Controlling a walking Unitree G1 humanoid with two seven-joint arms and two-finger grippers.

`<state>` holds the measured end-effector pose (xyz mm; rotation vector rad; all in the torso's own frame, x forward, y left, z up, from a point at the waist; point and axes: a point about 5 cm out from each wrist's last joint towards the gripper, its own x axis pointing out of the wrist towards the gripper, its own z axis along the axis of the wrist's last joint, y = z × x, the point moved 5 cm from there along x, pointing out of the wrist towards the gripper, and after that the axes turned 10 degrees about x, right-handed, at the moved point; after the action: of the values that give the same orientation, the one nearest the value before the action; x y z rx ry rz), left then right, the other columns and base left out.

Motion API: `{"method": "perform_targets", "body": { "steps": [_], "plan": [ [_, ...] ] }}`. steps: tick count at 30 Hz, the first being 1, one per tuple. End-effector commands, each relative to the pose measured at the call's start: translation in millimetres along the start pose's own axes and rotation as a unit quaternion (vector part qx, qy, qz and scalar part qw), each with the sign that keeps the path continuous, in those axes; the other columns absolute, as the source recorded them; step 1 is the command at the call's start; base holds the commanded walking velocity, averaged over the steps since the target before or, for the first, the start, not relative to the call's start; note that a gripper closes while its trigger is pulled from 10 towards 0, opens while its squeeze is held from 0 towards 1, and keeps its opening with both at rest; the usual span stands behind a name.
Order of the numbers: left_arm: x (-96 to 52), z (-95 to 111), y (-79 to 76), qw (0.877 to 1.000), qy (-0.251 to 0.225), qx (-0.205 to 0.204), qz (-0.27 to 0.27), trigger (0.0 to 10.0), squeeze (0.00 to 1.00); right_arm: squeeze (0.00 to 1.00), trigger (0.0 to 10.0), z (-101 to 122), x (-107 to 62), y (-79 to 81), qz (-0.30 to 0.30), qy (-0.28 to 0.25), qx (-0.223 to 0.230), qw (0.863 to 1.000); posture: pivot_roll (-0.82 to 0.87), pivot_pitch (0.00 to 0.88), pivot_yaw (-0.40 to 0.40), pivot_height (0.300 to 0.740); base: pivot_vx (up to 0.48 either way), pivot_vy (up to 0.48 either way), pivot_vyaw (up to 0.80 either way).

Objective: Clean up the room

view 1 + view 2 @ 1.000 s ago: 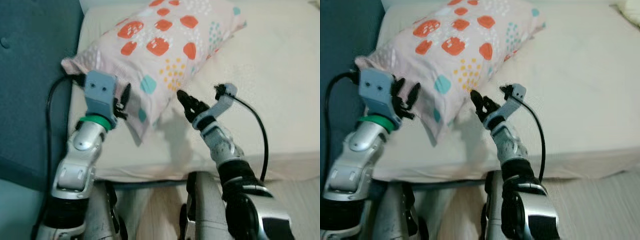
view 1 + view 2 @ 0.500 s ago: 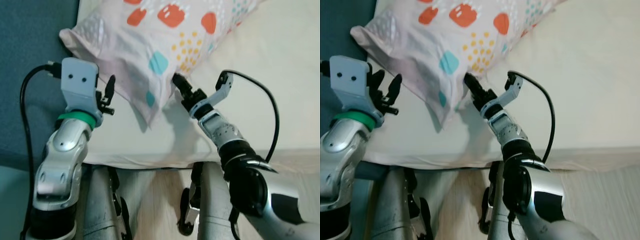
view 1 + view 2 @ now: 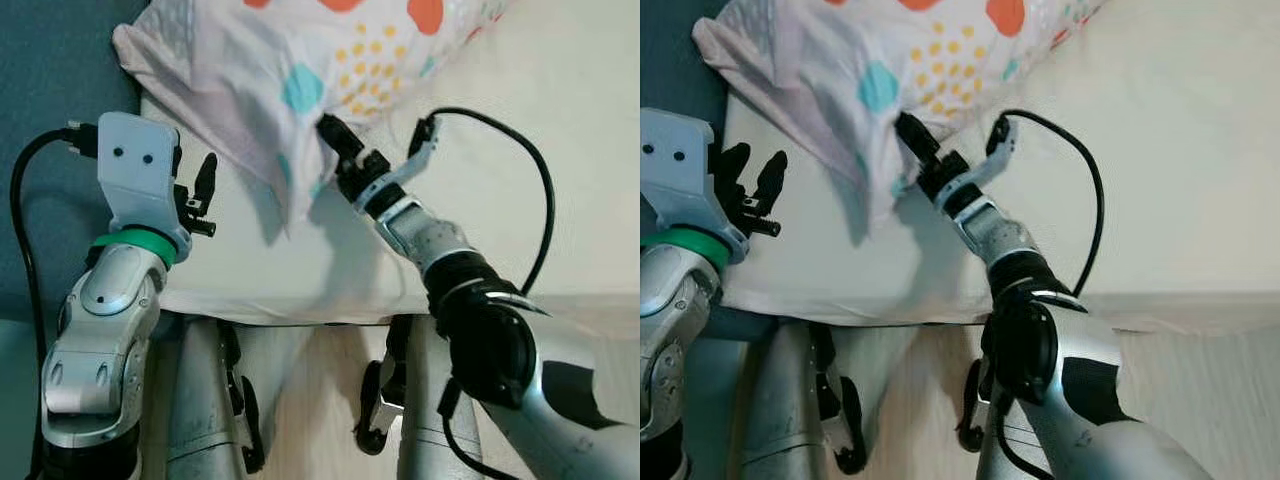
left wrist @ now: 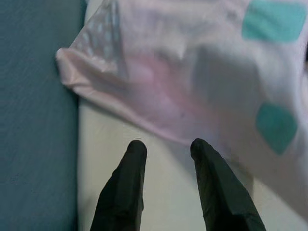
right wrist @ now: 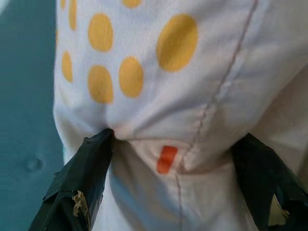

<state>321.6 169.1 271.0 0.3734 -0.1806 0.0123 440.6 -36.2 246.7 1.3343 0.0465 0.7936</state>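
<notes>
- A patterned pillow (image 3: 330, 70) is seen on the pale bed sheet (image 3: 560, 130), its near end hanging toward the edge of the mattress, beside the teal headboard (image 3: 50, 90).
- The right gripper (image 3: 335, 150) is pressed against the lower seamed edge of the pillow. In the right wrist view its two black fingers (image 5: 79, 180) are spread wide, with the fabric bulging between them near a small orange tag (image 5: 166, 159). Cloth is touched on the inner faces; the jaws are judged closed on a thick bunch of the hem.
- The left gripper (image 3: 195, 195) is held just beside the pillow's flattened corner, apart from it. Its fingers (image 4: 127, 187) are parted by a narrow gap with nothing between them; bare sheet lies beyond the tips and the pillow's corner just past that.
- Progress: the tidying is judged to be at an early stage. The pillow is held by one gripper and partly lifted but not yet set straight.
- Remaining: probable engagement of the left gripper on the free corner, then placement of the pillow squarely at the head of the bed.
- Risk noted: thin cloth may slip from a shallow pinch.
</notes>
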Motion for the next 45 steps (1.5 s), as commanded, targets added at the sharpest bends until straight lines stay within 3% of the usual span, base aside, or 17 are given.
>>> {"method": "perform_targets", "body": {
  "steps": [1,2,3,4,5,6,15,26,29,31,33,34,35,37,40,44,45],
  "plan": [
    [-4.4,-0.7,4.1,1.000,0.005,0.003,0.004,10.0,0.00,0.00,10.0,-4.0,-1.8,-3.8,-0.001,-0.004,0.025,1.000,0.29,0.458,0.037,0.545,0.000,0.000,0.00],
    [-4.0,0.2,4.4,1.000,0.006,0.003,0.004,10.0,0.00,0.00,10.0,-3.3,-1.3,-2.6,0.002,-0.005,0.027,1.000,0.29,0.458,0.037,0.545,0.000,0.000,0.00],
    [-3.6,0.9,4.4,1.000,0.006,0.002,0.004,10.0,0.00,0.00,5.6,-1.7,-1.6,-2.2,0.004,-0.006,0.028,1.000,0.29,0.456,0.039,0.545,0.000,0.000,0.00],
    [-3.6,0.9,4.4,1.000,0.006,0.002,0.004,10.0,0.00,0.00,5.6,-1.7,-1.6,-2.2,0.004,-0.006,0.028,1.000,0.29,0.456,0.039,0.545,0.000,0.000,0.00],
    [-3.2,1.2,4.3,1.000,0.006,0.002,0.003,10.0,0.00,0.00,1.3,1.2,-2.3,-2.5,0.002,-0.011,0.029,1.000,0.28,0.450,0.041,0.545,0.000,0.000,0.00],
    [-3.1,1.2,3.9,1.000,0.008,0.000,0.002,10.0,0.00,0.00,0.0,6.0,-3.9,-4.2,-0.004,-0.021,0.029,0.999,0.28,0.450,0.041,0.545,0.000,0.000,0.00],
    [-1.5,0.1,1.5,1.000,0.013,-0.005,-0.002,10.0,0.00,0.00,0.0,29.9,-13.2,-15.9,-0.049,-0.076,0.026,0.996,0.26,0.438,0.048,0.545,0.000,0.000,0.00],
    [0.9,-0.7,2.1,1.000,0.016,-0.009,-0.001,10.0,0.00,0.00,0.0,40.7,-16.6,-23.8,-0.099,-0.095,-0.008,0.990,0.25,0.436,0.048,0.545,0.000,0.000,0.00],
    [2.3,-1.6,1.5,1.000,0.016,-0.011,0.001,10.0,0.00,0.00,0.0,44.5,-15.0,-22.2,-0.111,-0.095,-0.032,0.989,0.23,0.424,0.044,0.545,0.000,0.000,0.00],
    [5.9,-0.1,-0.4,1.000,0.010,-0.017,0.000,10.0,0.00,0.00,0.0,43.5,-7.4,-9.7,-0.090,-0.066,-0.090,0.990,0.20,0.401,0.036,0.545,0.000,0.000,0.00],
    [7.7,0.2,-1.7,1.000,0.008,-0.020,0.000,10.0,0.00,0.00,0.0,41.1,-4.5,-4.8,-0.078,-0.050,-0.115,0.989,0.19,0.394,0.034,0.545,0.000,0.000,0.00],
    [10.5,1.5,-3.7,1.000,0.002,-0.024,-0.003,10.0,0.00,0.00,0.0,36.2,-1.7,0.5,-0.062,-0.023,-0.155,0.986,0.16,0.377,0.030,0.545,0.000,0.000,0.00],
    [10.5,1.5,-3.7,1.000,0.002,-0.024,-0.003,10.0,0.00,0.00,0.0,36.2,-1.7,0.5,-0.062,-0.023,-0.155,0.986,0.16,0.377,0.030,0.545,0.000,0.000,0.00],
    [18.0,11.0,-6.2,0.999,-0.023,-0.038,-0.010,10.0,0.00,0.00,0.0,31.5,-0.5,11.9,-0.019,0.015,-0.210,0.977,0.13,0.353,0.025,0.545,0.000,0.000,0.00],
    [21.7,15.6,-6.2,0.998,-0.034,-0.045,-0.012,10.0,0.00,0.00,0.0,32.0,-2.6,15.4,-0.004,0.022,-0.224,0.974,0.11,0.341,0.025,0.545,0.000,0.000,0.00],
    [31.3,25.2,-4.4,0.997,-0.057,-0.056,-0.015,10.0,0.00,0.00,0.0,44.4,-17.4,20.0,0.012,0.005,-0.234,0.972,0.05,0.310,0.030,0.545,0.000,0.000,0.00],
    [38.4,31.9,-1.5,0.996,-0.072,-0.058,-0.017,10.0,0.00,0.00,0.0,55.4,-37.0,20.5,0.004,-0.018,-0.241,0.970,0.00,0.286,0.039,0.545,0.000,0.000,0.00]
  ]
}}
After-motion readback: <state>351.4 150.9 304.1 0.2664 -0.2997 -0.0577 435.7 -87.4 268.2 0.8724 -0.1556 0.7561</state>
